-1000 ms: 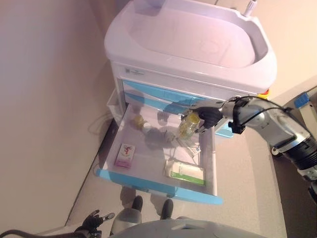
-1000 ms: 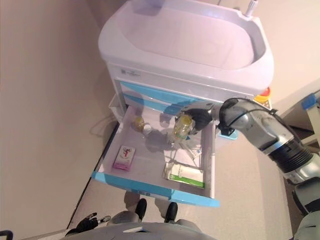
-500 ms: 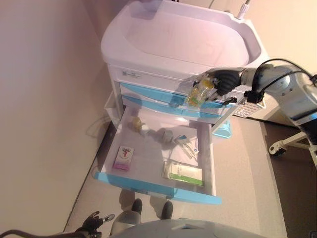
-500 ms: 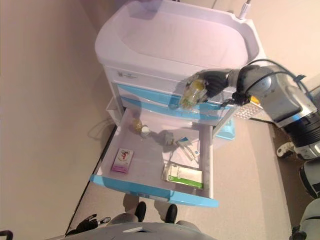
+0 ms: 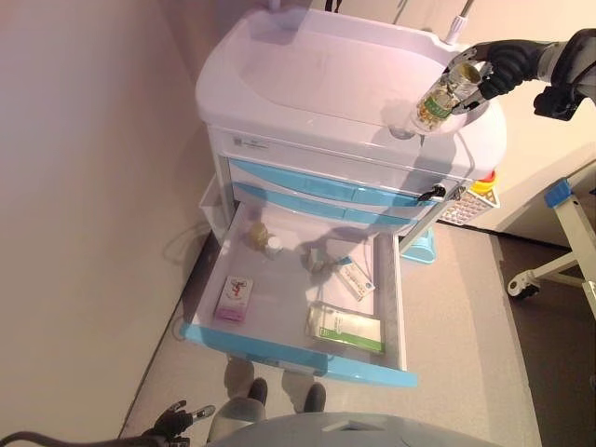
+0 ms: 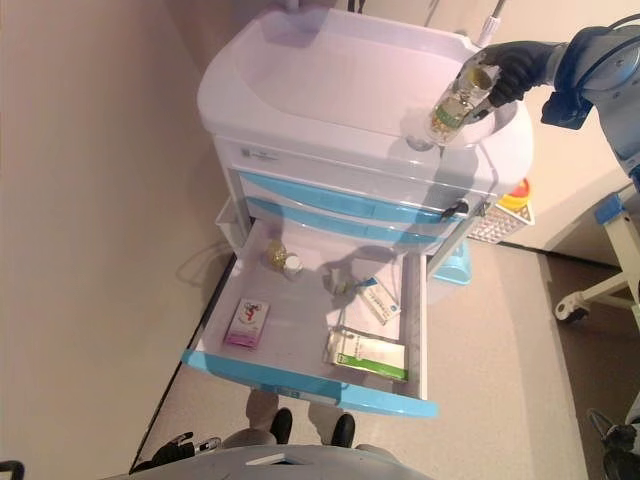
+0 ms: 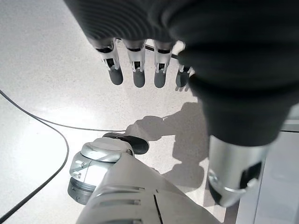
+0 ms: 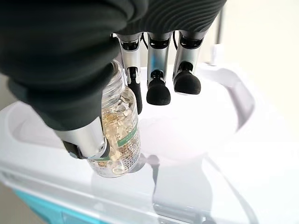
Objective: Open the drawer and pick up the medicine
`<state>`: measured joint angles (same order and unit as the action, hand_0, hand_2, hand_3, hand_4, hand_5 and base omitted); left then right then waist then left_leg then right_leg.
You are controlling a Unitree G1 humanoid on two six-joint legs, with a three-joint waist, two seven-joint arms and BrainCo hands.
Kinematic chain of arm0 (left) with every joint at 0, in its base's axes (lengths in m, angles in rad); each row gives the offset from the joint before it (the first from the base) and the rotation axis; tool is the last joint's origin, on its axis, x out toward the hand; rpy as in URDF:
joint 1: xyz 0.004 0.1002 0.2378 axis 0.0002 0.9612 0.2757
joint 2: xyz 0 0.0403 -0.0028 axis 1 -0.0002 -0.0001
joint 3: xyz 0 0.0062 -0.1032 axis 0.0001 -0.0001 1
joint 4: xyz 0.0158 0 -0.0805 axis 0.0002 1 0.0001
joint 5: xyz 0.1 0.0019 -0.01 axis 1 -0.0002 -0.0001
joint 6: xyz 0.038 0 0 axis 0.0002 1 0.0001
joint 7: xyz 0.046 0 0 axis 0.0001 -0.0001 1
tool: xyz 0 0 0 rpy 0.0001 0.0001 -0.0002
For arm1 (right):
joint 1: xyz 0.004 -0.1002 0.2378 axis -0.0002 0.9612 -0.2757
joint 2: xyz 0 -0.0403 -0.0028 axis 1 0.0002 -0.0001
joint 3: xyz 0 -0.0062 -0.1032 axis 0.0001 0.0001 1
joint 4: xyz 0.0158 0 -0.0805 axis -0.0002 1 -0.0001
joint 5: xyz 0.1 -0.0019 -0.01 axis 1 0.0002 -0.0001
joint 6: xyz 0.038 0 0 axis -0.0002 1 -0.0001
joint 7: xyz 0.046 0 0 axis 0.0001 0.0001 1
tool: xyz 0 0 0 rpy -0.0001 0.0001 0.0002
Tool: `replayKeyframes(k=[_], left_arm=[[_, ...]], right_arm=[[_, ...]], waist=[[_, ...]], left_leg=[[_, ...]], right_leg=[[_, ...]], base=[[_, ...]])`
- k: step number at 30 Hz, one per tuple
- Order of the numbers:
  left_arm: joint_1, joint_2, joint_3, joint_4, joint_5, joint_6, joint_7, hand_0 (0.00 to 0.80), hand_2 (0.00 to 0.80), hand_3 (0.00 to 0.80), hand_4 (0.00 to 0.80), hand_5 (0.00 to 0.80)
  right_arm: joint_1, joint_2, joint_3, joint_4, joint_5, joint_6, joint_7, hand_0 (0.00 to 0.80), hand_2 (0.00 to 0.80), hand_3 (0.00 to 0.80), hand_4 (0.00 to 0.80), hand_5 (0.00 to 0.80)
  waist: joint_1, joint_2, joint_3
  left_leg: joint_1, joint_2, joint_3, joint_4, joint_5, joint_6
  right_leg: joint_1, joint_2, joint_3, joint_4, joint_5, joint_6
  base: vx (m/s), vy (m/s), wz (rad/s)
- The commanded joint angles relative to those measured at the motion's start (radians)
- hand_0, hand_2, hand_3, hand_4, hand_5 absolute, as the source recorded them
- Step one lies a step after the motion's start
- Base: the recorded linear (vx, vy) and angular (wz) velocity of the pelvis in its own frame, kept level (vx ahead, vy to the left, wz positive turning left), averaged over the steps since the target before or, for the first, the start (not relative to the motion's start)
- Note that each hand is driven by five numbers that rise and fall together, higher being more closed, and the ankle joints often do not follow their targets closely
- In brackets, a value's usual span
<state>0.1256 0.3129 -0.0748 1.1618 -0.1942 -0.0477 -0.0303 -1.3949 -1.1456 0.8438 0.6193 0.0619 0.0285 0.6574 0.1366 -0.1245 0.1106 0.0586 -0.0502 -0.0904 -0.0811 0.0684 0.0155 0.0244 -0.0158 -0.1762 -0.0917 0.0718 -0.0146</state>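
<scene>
Medicine bottle held above the cart top, drawer open.

My right robot hand (image 5: 494, 67) grips the medicine bottle (image 5: 441, 98), fingers and thumb curled round it, tilted over the cart's white surface (image 5: 326, 74) at two o'clock. The drawer (image 5: 279, 298) sits open at six o'clock with boxes inside. My left robot hand (image 7: 140, 65) hangs relaxed above the floor.

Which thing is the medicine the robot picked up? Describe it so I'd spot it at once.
Start at the white cart with blue drawers, whose bottom drawer is pulled out. Above the cart's top right corner, the robot's right hand holds a small bottle tilted in the air. Unlike the flat boxes lying in the drawer, it is clear, with yellowish contents.
</scene>
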Motion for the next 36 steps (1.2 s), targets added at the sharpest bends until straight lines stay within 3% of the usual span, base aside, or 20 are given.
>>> replayKeyframes(k=[1, 13, 21, 36], left_arm=[[0.008, 0.068, -0.027, 0.048, -0.01, -0.001, -0.006, 0.0, 0.0, 0.0, 0.0, 0.0], [0.01, 0.069, -0.049, 0.042, -0.014, -0.002, -0.002, 0.0, 0.0, 0.0, 0.0, 0.0], [0.004, 0.094, -0.085, 0.047, -0.022, -0.016, -0.001, 0.0, 0.0, 0.0, 0.0, 0.0], [0.02, 0.114, -0.099, 0.002, -0.017, -0.012, -0.005, 0.0, 0.0, 0.0, 0.0, 0.0]], right_arm=[[-0.157, -0.044, 0.071, 0.076, 0.045, 0.026, -0.059, 0.8, 0.8, 0.8, 0.8, 0.8], [-0.197, -0.024, 0.083, 0.232, -0.004, 0.094, -0.127, 0.8, 0.8, 0.8, 0.8, 0.8], [-0.275, 0.01, 0.127, 0.389, -0.029, 0.071, -0.176, 0.8, 0.8, 0.8, 0.8, 0.8], [-0.287, 0.031, 0.17, 0.445, -0.119, 0.052, -0.145, 0.8, 0.8, 0.8, 0.8, 0.8]], waist=[[0.024, -0.049, -0.054], [0.056, -0.061, -0.04], [0.097, -0.068, -0.013], [0.136, -0.068, 0.023]], left_leg=[[-0.006, -0.039, -0.002, -0.006, -0.063, 0.003], [-0.003, -0.041, -0.03, -0.006, -0.065, 0.003], [-0.016, -0.043, -0.062, -0.006, -0.061, 0.006], [-0.026, -0.046, -0.1, -0.006, -0.054, 0.007]], right_leg=[[0.068, -0.006, 0.005, 0.022, -0.043, 0.065], [0.074, -0.002, -0.016, 0.028, -0.052, 0.058], [0.072, 0.001, -0.04, 0.028, -0.056, 0.053], [0.07, 0.008, -0.061, 0.035, -0.068, 0.044]], base=[[0.056, 0.002, 0.01], [0.061, -0.011, 0.06], [0.035, -0.032, 0.11], [0.03, -0.02, 0.1]])
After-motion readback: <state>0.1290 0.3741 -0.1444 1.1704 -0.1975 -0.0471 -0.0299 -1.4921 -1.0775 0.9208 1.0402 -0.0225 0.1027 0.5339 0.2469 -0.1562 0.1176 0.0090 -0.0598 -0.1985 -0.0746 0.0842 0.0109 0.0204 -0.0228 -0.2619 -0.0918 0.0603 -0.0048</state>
